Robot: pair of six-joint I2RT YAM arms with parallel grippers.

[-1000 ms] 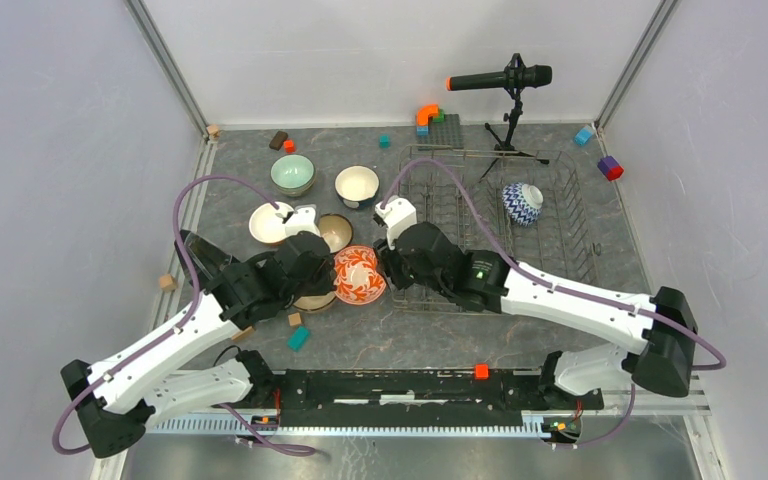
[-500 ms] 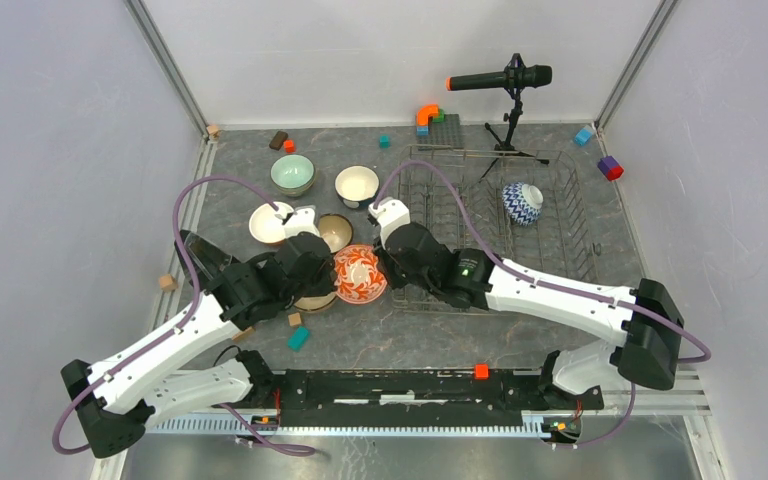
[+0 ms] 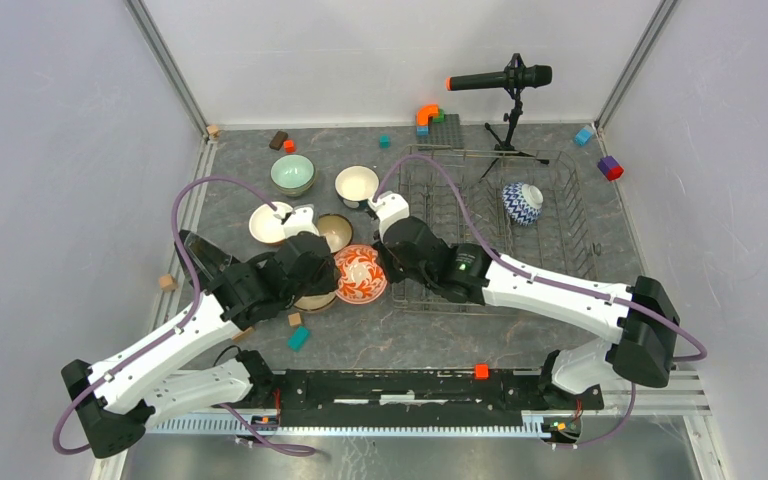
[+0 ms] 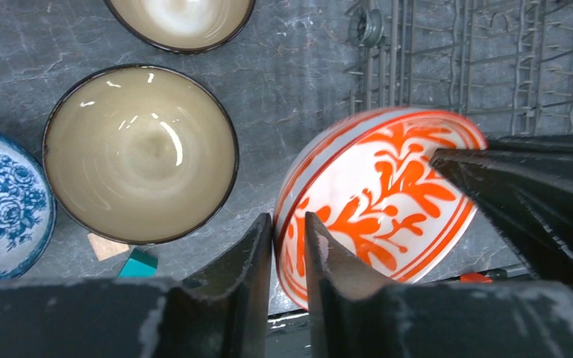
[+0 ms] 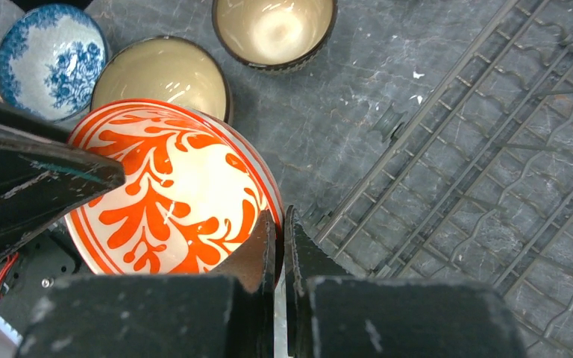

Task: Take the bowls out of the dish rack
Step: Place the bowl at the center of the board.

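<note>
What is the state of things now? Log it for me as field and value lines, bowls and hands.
Bowl in play: orange-patterned bowl, between both hands, left of the dish rack
Right hand: shut on that bowl's rim
Left hand: fingers astride the opposite rim; grip unclear
In rack: blue-white bowl
On the table: green bowl, cream bowl, others near them

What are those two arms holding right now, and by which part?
The orange-patterned bowl. The right end effector pinches its rim on one side; the left end effector straddles the opposite rim, but whether it grips cannot be told.
</note>
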